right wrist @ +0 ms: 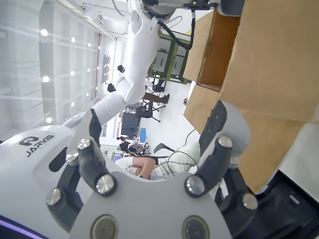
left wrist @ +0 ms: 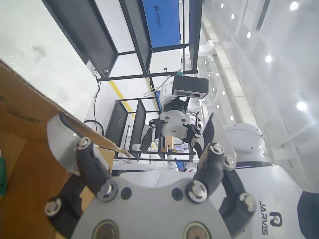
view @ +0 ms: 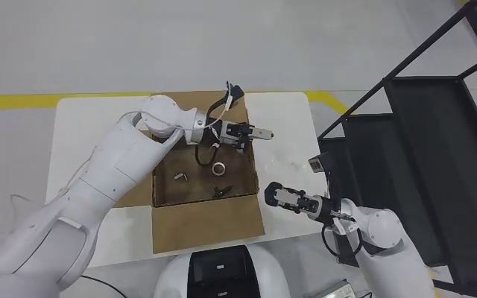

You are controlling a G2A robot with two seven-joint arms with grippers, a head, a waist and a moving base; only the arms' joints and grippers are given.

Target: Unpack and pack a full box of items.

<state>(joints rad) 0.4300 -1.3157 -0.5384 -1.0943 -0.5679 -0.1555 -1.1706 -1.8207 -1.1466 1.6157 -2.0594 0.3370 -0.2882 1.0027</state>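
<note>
Cardboard box [view: 201,223] open at mid-tabletop [view: 89,134], all but the right flap spread outward, near flap lying flat toward the robot. On the box floor, a few small things away from the walls: a ring-shaped roll [view: 218,168], a small metallic piece [view: 179,176] to its left, a dark clip-like piece [view: 221,190] nearer the robot. Across the box, left end effector [view: 262,135] over the right wall toward the far side, pointing right. Seen from the left wrist, left end effector [left wrist: 135,125] spread wide, nothing between the fingers. One fingertip [left wrist: 61,135] right at the edge of the cardboard box [left wrist: 25,115], contact not discernible, the other fingertip [left wrist: 211,130] in free air. A bit of something green [left wrist: 2,175] against the cardboard at the frame edge, too cropped to name. Just beside the box's near right corner, right end effector [view: 273,195] above the tabletop, pointing left at the cardboard. Seen from the right wrist, right end effector [right wrist: 157,110] likewise wide open and empty. One finger [right wrist: 221,125] close against the cardboard box [right wrist: 269,50], the other finger [right wrist: 91,128] clear of it. Black metal rack [view: 417,149] to the right of the tabletop, well apart from the box.
</note>
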